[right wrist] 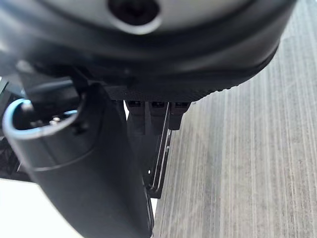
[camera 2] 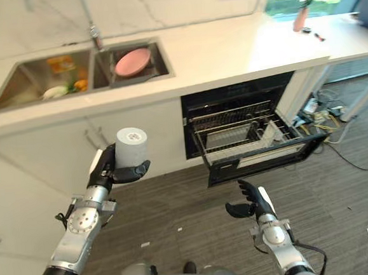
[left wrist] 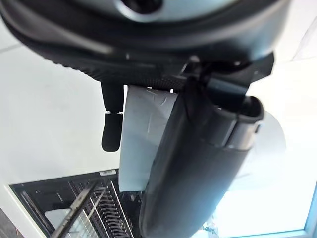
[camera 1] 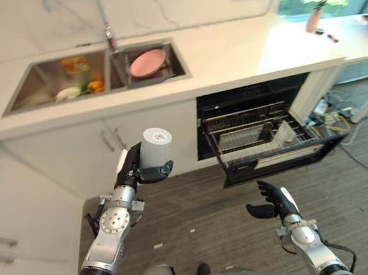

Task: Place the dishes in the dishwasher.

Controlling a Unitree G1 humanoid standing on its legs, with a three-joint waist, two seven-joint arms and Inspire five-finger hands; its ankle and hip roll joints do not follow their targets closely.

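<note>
Before the white cabinets, the left robot hand (camera 1: 135, 170) grips a grey cup (camera 1: 155, 146), well apart from the dishwasher rack (camera 1: 260, 134). Its hold looks deep, so swinging across is unlikely to let the cup slip. The right robot hand (camera 1: 272, 204) hangs loosely open, holding nothing.

A double sink (camera 1: 46, 84) is set in the counter (camera 1: 228, 54), a plate (camera 1: 147, 62) in its right basin. Below and to the right, the dishwasher (camera 1: 258, 112) stands open, its rack (camera 1: 260, 134) pulled out over the floor (camera 1: 209, 218)
</note>
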